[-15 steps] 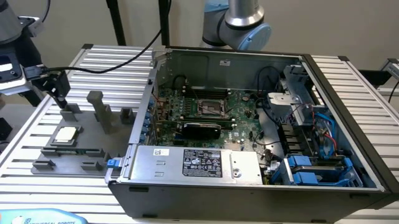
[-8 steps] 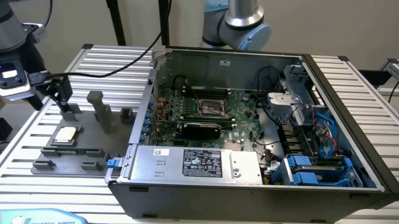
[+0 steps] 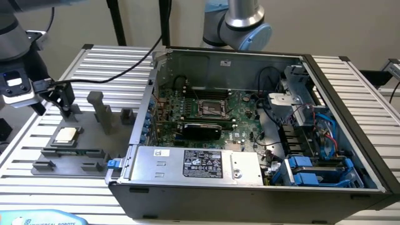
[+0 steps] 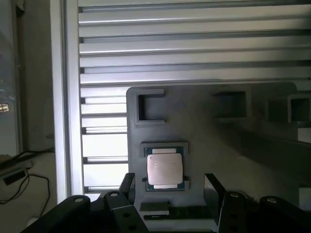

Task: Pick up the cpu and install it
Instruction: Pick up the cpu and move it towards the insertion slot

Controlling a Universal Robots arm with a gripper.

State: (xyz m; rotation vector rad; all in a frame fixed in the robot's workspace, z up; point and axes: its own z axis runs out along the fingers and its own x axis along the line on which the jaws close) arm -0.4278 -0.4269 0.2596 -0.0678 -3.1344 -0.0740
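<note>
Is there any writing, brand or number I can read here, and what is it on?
"UNIVERSAL ROBOTS": on the pale blue object at the exterior view's lower left edge.
Black label on the power supply box: too small to read.
White sticker beside it: too small to read.
cpu top: no markings legible.

The cpu (image 3: 65, 135) has a silvery-white top with a thin green rim. The holder plate (image 4: 218, 145) is plain dark grey. The table (image 3: 112, 61) is silver with a parallel ribbed pattern. The motherboard (image 3: 240, 110) is green. The computer case (image 3: 250, 199) is grey, with blue drive clips (image 3: 309, 168).
</note>
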